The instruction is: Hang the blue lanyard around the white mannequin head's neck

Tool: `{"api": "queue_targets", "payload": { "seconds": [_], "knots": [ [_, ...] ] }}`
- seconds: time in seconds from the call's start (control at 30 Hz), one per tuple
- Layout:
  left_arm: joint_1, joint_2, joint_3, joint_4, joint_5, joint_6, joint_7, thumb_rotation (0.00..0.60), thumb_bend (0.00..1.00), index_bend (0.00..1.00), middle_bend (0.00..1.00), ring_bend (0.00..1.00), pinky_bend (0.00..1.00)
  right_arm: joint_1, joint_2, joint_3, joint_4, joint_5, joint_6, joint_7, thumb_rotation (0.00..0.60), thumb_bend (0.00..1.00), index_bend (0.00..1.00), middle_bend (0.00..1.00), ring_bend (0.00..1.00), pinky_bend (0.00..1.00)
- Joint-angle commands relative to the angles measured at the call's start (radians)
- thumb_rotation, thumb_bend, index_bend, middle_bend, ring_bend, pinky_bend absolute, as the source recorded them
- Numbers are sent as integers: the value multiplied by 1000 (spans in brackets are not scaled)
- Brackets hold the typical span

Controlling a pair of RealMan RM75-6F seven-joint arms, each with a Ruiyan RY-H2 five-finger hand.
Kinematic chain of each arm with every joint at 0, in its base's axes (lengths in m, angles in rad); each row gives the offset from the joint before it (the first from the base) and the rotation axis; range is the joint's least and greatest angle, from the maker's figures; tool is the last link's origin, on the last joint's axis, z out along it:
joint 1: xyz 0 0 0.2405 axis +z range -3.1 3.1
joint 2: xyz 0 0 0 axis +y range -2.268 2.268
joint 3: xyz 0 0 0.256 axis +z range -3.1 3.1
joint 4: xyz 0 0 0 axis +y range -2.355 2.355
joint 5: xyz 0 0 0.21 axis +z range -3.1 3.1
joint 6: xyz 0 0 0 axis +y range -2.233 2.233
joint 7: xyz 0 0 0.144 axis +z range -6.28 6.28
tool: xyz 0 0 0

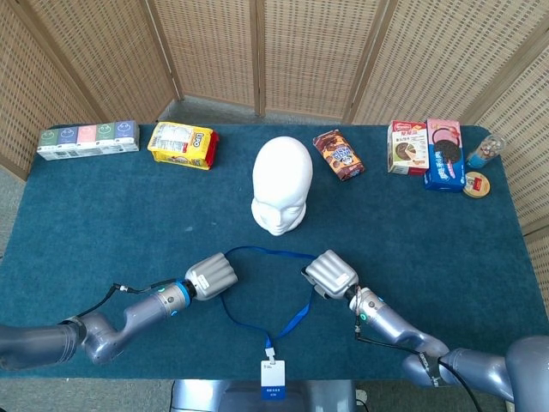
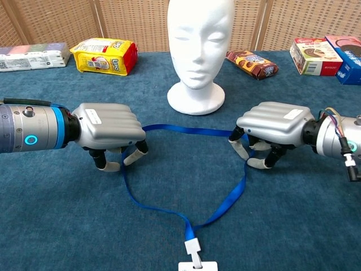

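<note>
The white mannequin head [image 1: 281, 184] [image 2: 198, 51] stands upright mid-table, facing me. The blue lanyard [image 1: 266, 252] [image 2: 186, 130] lies flat in front of it as a loop, its strap running down to a white badge [image 1: 273, 375] [image 2: 197, 266] at the near edge. My left hand [image 1: 210, 276] [image 2: 110, 132] sits palm down over the loop's left corner, fingers curled in around the strap. My right hand [image 1: 330, 273] [image 2: 273, 127] covers the right corner the same way, the strap passing between its thumb and fingers. The strap under both palms is hidden.
Along the back of the table are a row of small cartons [image 1: 87, 139], a yellow snack bag [image 1: 181, 145], a brown cookie pack [image 1: 338, 154], several biscuit boxes [image 1: 429, 150] and a small jar [image 1: 483, 153]. A wicker screen stands behind.
</note>
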Motion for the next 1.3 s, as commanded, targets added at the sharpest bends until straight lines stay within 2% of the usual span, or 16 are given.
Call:
{"api": "queue_targets", "payload": {
  "seconds": [0.03,0.3,0.73,0.97,1.3],
  "knots": [
    [-1,-3,3,2,-2,4,0,597,342,561,1000,1000,1000,0,-2,1,1,2,-1,-1,600,447,733,1000,1000,1000],
    [-5,-4,7,1,-8,13,-2,596,359,615,1000,1000,1000,-1,-4,3,0,6,-1,1,600,447,739,1000,1000,1000],
    [-10,-7,11,-9,-28,20,-3,598,407,631,1000,1000,1000,-5,-5,7,-3,15,2,2,600,447,751,1000,1000,1000],
    [7,22,14,-34,-3,60,-49,599,417,635,1000,1000,1000,-8,1,15,-15,15,15,12,600,448,769,1000,1000,1000],
    [61,92,14,-91,65,170,-154,596,421,635,1000,1000,1000,-30,47,27,-90,10,64,43,600,448,777,1000,1000,1000]
  ]
}}
